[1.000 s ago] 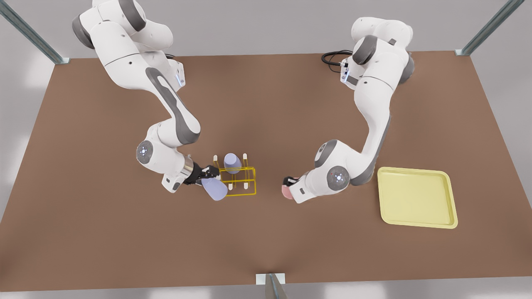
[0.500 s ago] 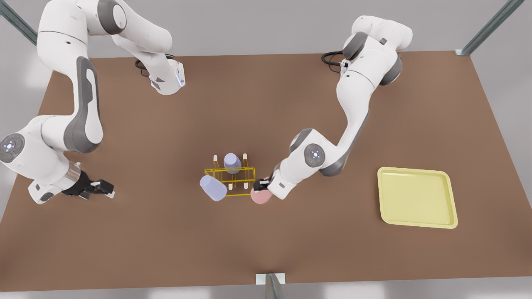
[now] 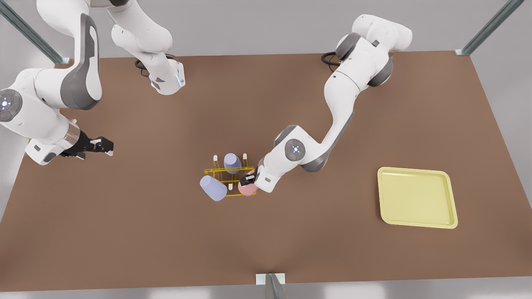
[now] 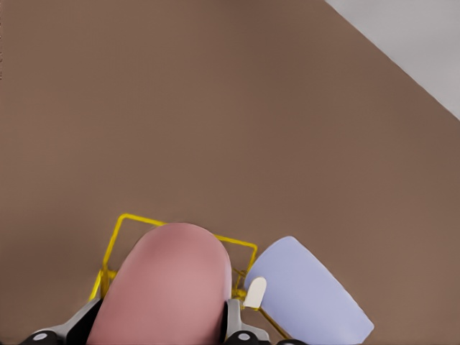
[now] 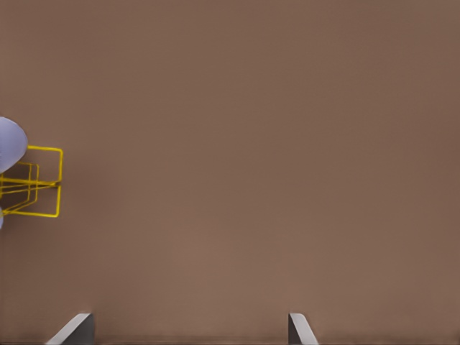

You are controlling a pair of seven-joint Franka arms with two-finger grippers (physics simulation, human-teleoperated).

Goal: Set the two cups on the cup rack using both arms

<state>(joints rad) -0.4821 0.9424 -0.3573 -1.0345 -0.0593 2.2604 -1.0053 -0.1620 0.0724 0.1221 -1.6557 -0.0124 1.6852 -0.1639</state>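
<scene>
While it grips the pink cup, left gripper [image 3: 248, 179]: at the end of the arm on the front view's right, low over the rack's near corner. Its fingers [image 4: 233, 325] are closed on both sides of the cup.
Pink cup [image 3: 247, 189]: held tilted, and it overlaps the near corner of the rack on the front view's right. In the left wrist view it [image 4: 169, 287] is at the bottom of the picture, just left of the middle. I cannot tell whether it sits on a peg.
Rack [image 3: 216, 170]: yellow wire, standing near the middle of the table [image 3: 266, 104].
Lavender cup [image 3: 213, 187]: tilted on the rack's near corner on the front view's left, with no gripper on it. In the left wrist view it [image 4: 309, 295] is just beside a white peg tip [image 4: 254, 292].
Second lavender cup [image 3: 232, 162]: upright at the back of the rack, between two pegs.
Right gripper [image 3: 107, 145]: well apart from the rack, on the front view's left. Its fingers [image 5: 298, 330] are spread apart and hold nothing.
Tray [image 3: 415, 197]: pale yellow, flat, on the front view's right.
Change from half a second ago: the pink cup was just outside the rack's corner and is now over it. The right gripper has moved farther toward the back of the table. Both lavender cups, the rack and the tray lie as before.
</scene>
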